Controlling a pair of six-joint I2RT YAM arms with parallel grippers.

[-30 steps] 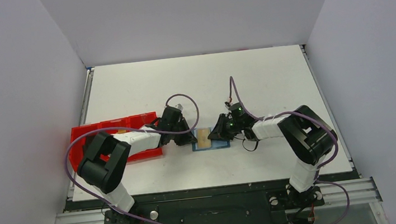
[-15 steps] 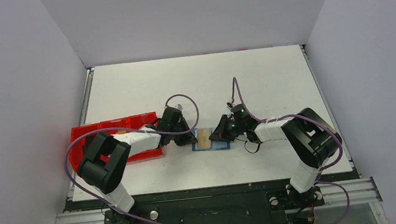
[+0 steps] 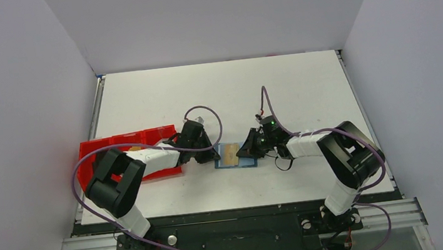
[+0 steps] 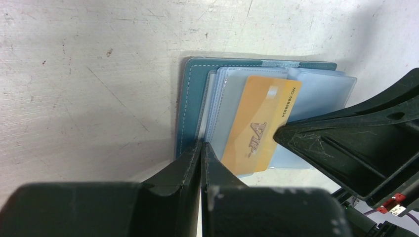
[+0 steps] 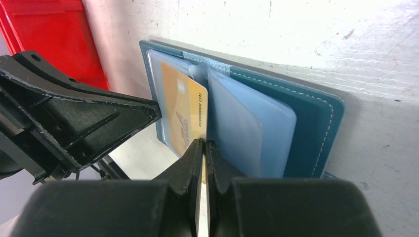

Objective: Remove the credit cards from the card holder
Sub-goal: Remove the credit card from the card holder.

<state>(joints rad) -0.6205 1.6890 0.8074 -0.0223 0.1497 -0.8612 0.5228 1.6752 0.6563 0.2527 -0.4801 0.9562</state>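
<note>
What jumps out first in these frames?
The blue card holder lies open at mid-table, with a gold card marked VIP showing among its clear sleeves. Both arms meet over it: the right gripper is shut on the card's edge, and the left gripper is shut, its tips at the holder's left side. A red tray sits at the table's left edge.

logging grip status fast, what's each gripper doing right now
left gripper: closed, apparently pinching the edge of the blue card holder.
right gripper: closed on the edge of the gold card.
</note>
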